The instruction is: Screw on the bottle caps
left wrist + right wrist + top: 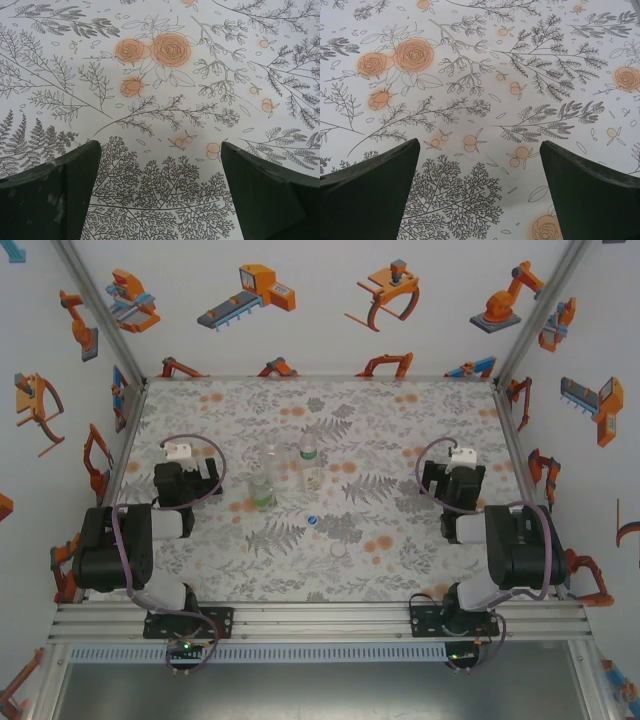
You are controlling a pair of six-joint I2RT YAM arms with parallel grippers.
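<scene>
Three bottles stand uncapped, close together, left of the table's middle: a clear one [270,458], a green-tinted one [262,492] and one with a green-and-white label [309,460]. A blue cap [313,521] lies on the cloth just in front of them, and a whitish cap [339,551] lies nearer still. My left gripper [186,478] [160,145] hovers left of the bottles, open, with only cloth between its fingers [60,190]. My right gripper [452,480] [480,142] hovers at the right, open and holding nothing, well apart from the caps.
The table is covered by a floral cloth [380,530] with grey ferns and orange roses. White walls with robot stickers [250,290] close off the back and sides. An aluminium rail [320,618] runs along the near edge at the arm bases.
</scene>
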